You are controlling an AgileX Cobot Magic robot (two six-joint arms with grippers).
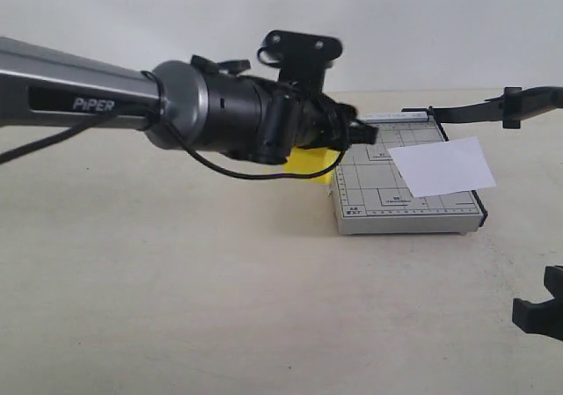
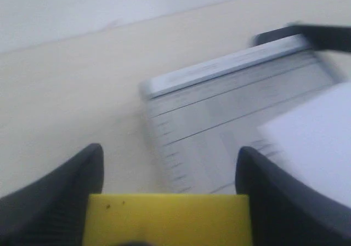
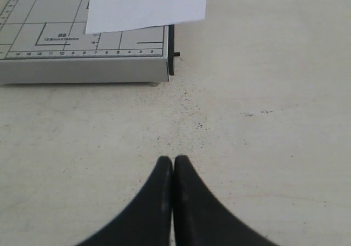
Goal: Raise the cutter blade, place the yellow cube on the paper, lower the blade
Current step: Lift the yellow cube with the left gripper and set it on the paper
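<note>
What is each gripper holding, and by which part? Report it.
The left gripper holds the yellow cube, its fingers on two opposite side faces. The right gripper is shut on nothing, above the table.

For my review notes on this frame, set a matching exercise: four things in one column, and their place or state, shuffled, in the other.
Things:
1. yellow cube
2. paper
3. cutter blade
4. right end effector

Place or state:
A. raised above the trimmer board
B. shut, over the bare table
C. gripped by the left end effector
D. lying on the trimmer board

Pairs: 1-C, 2-D, 3-A, 4-B
</note>
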